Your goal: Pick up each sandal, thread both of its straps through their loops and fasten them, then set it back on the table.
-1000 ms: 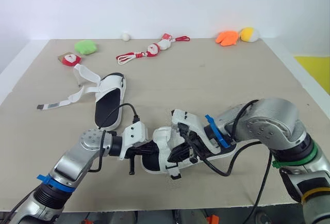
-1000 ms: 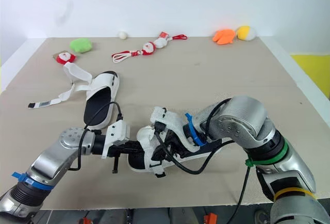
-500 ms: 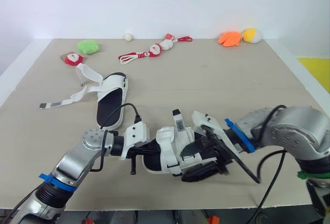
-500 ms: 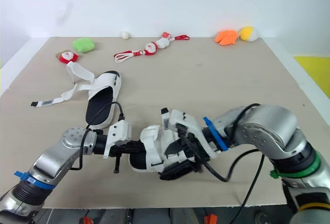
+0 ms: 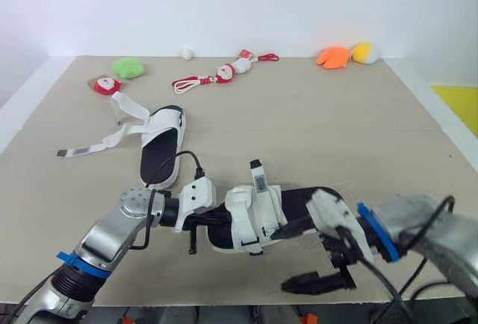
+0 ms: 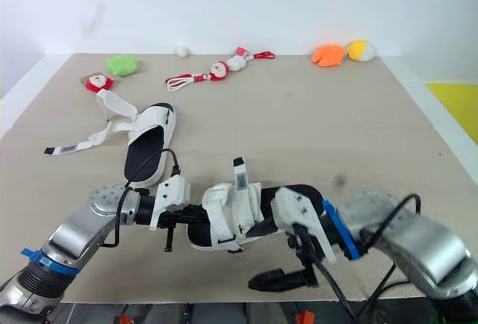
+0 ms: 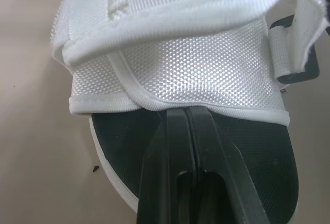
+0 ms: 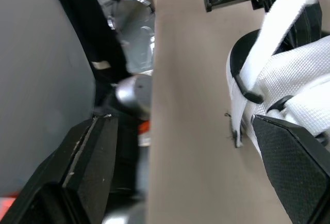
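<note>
The table (image 5: 299,130) takes up most of what I see, a tan board with pale edges.

My right gripper (image 5: 281,260) hangs low near the front edge, its two black fingers (image 8: 87,172) spread wide. The upper one reaches toward the near sandal's white upper, but I cannot tell whether it touches. The lower one lies near the front edge.

The near sandal (image 5: 254,216) lies close to the front edge, about midway along it. Its broad white upper is wrapped over the black insole, and one labelled strap end (image 5: 256,175) stands upright.

My left gripper (image 5: 198,219) meets that sandal at the end nearer the left edge. Its fingers (image 7: 178,146) are pressed together over the insole, tips at the hem of the upper. I cannot tell whether fabric is caught between them.

The far sandal (image 5: 160,148) rests on the table toward the left edge, both straps (image 5: 97,145) loose and trailing toward that edge.

Along the far edge sit a green toy (image 5: 125,67), an orange toy (image 5: 332,56) touching a yellow toy (image 5: 362,51), two Santa toys on red cords (image 5: 220,74), another small Santa toy (image 5: 104,85) and a white ball (image 5: 186,53).
</note>
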